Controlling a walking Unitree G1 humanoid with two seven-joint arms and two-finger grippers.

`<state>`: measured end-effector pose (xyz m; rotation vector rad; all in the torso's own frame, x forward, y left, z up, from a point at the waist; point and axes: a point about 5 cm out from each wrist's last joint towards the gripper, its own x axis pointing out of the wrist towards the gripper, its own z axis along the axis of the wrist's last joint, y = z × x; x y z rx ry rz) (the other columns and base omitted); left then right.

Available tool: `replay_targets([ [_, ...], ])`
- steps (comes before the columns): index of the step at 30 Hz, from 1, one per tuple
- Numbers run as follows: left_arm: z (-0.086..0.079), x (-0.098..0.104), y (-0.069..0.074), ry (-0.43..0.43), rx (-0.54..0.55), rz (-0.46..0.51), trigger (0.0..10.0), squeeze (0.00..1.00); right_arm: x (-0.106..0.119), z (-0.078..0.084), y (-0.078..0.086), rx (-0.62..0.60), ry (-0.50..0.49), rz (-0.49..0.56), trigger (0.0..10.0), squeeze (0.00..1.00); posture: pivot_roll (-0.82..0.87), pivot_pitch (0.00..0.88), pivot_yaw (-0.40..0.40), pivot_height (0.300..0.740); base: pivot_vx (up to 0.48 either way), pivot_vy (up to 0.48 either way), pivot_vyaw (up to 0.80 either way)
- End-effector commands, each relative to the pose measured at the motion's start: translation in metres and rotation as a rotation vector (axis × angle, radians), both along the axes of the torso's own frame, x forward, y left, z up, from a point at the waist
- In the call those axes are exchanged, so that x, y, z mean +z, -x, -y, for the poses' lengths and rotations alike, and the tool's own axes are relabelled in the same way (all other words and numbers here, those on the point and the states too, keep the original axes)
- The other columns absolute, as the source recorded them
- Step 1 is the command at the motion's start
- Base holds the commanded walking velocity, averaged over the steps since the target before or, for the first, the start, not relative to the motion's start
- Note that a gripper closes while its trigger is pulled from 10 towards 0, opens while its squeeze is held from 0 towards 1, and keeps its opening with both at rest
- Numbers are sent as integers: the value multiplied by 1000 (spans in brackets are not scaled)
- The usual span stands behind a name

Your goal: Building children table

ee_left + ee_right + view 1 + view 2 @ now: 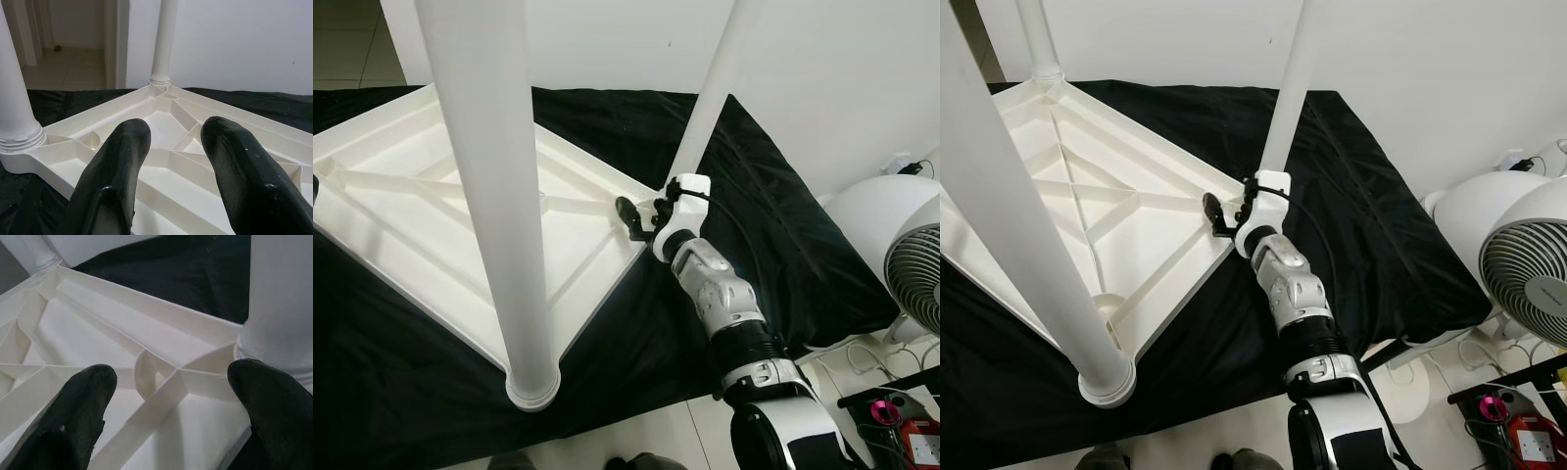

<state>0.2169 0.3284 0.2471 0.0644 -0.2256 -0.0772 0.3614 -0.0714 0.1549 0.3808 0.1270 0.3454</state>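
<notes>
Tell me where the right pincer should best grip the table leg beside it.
Probably low on the leg, just above its socket in the upturned tabletop. The round upright post suits a sideways pinch, and the open right pincer is already level with its base.

Two head cameras look steeply down on an upturned white table top [1087, 215] lying on black cloth [1371, 225]. Each wrist camera looks close along its parted jaws at the same ribbed underside, legs [164, 44] standing beyond.
</notes>
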Motion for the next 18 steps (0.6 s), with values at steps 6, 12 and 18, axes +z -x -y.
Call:
replay_targets([
  [6,4,0,0,-4,-13,4,10000,0,-6,-14,0,94,-41,-75,10000,0,123,74,-112,740,0,0,0],
  [12,4,0,0,-4,-15,6,10000,0,-4,-17,-3,141,-76,-85,10000,0,123,79,-109,740,0,0,0],
  [18,5,0,-1,-1,-13,5,10000,0,6,-16,-11,101,-193,-137,10000,0,120,86,-108,740,0,0,0],
])
